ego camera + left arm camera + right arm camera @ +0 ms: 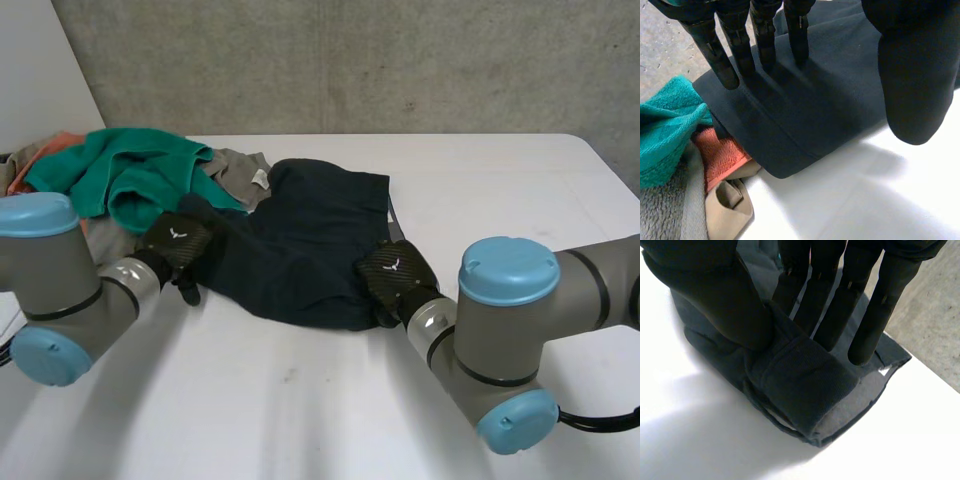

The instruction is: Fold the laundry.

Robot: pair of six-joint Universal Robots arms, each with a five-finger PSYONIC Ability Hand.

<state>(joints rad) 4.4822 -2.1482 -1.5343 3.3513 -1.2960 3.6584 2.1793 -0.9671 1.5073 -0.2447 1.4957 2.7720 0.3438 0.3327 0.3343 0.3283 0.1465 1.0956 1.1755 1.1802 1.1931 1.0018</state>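
two robot hands on the dark garment

the dark garment [310,245] lies spread on the white surface [300,400], about midway between my arms. my left robot hand [175,245] is at the garment's left edge. in the left wrist view its fingers [740,45] are straight, with their tips down on the dark cloth [805,110], and the thumb [917,75] stands apart over the bare surface, so this robot hand is released and grasps nothing.

my right robot hand [395,275] is at the garment's near right corner. in the right wrist view a bunched fold of the dark cloth [805,385] sits pinched between the thumb [725,305] and the straight fingers [870,315], so this robot hand is grasping the garment at that corner.

just beside the garment's left edge, at the far left of the surface, is a heap of other laundry: a teal towel [130,175] on top, an orange cloth [720,155] partly under the dark edge, a grey fleece [660,210] and a beige piece [730,205] next to it.
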